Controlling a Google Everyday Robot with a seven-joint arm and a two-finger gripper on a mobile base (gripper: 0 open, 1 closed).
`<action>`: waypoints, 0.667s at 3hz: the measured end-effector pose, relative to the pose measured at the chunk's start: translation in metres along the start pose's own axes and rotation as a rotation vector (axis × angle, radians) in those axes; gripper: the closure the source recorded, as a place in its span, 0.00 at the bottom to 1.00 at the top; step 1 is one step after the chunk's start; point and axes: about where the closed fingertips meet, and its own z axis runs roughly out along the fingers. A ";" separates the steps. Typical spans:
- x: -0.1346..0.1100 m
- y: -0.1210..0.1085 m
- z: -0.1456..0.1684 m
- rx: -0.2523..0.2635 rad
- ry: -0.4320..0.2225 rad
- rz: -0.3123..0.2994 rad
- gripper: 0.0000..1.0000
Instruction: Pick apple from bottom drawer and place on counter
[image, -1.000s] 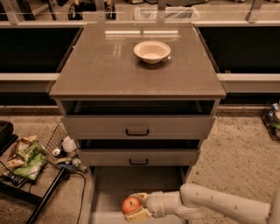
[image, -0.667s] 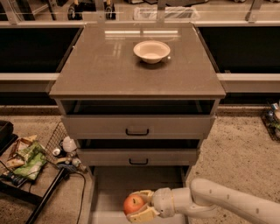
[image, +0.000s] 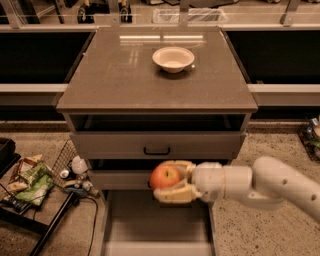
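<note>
The red-orange apple (image: 164, 177) is held in my gripper (image: 170, 181), whose cream fingers (image: 175, 194) are shut above and below it. The white arm comes in from the right. The apple hangs in the air above the open bottom drawer (image: 156, 225), level with the middle drawer's front. The drawer's grey floor shows nothing in it. The counter (image: 115, 80) is the glossy grey-brown top of the cabinet, well above the apple.
A white bowl (image: 173, 58) stands on the counter toward the back. The two upper drawers (image: 157, 145) are slightly ajar, with black handles. A wire basket, packets and cables (image: 35, 180) lie on the floor at the left.
My gripper has lifted the apple out of the bottom drawer, up and slightly right, to the height of the middle drawer front.
</note>
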 end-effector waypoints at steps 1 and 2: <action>-0.104 -0.017 0.001 0.057 -0.006 -0.121 1.00; -0.171 -0.048 0.029 0.097 0.020 -0.171 1.00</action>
